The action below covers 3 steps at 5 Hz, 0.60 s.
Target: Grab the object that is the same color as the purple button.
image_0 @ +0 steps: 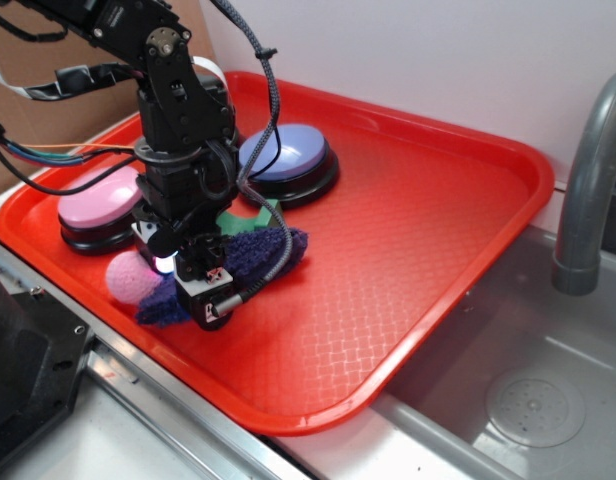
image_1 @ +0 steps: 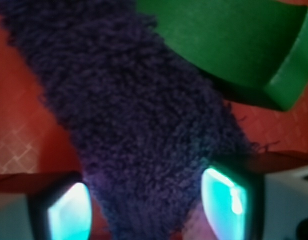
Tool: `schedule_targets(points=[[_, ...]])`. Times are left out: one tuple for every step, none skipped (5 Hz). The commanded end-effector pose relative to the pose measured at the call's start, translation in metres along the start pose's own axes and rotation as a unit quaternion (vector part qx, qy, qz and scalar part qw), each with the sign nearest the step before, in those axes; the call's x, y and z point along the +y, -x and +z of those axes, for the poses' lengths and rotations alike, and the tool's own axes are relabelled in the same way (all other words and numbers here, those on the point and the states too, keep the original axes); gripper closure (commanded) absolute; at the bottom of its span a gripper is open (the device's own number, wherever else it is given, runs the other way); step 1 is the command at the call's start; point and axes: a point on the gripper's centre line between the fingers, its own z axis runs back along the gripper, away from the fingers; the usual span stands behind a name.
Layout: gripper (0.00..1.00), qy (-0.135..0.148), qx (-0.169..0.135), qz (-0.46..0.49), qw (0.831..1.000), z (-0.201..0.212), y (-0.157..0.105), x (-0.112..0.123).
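Observation:
The dark purple-blue knitted cloth [image_0: 266,250] lies on the red tray [image_0: 438,250], in front of the periwinkle-purple domed button [image_0: 285,155]. My gripper [image_0: 178,268] points straight down onto the cloth's left part. In the wrist view the fuzzy cloth [image_1: 134,115] runs between my two fingers, and my gripper [image_1: 149,210] is open. Its lit fingertips [image_1: 69,212] stand on either side of the cloth's narrow end, with small gaps showing. The arm hides part of the cloth in the exterior view.
A pink domed button [image_0: 96,207] sits at the tray's left. A pink ball [image_0: 131,278] rests beside my gripper. A green block [image_0: 258,214] touches the cloth's far edge and also shows in the wrist view [image_1: 229,45]. A sink [image_0: 528,400] and grey faucet [image_0: 588,180] are on the right.

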Motion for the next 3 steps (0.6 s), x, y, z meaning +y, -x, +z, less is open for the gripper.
schedule_targets(points=[[1.0,-0.01,0.006,0.026,1.0,-0.003,0.001,0.006],[1.0,-0.015,0.004,0.037,0.999,0.001,0.001,0.008],[1.0,-0.019,-0.012,0.056,0.998,0.024,0.001,0.013]])
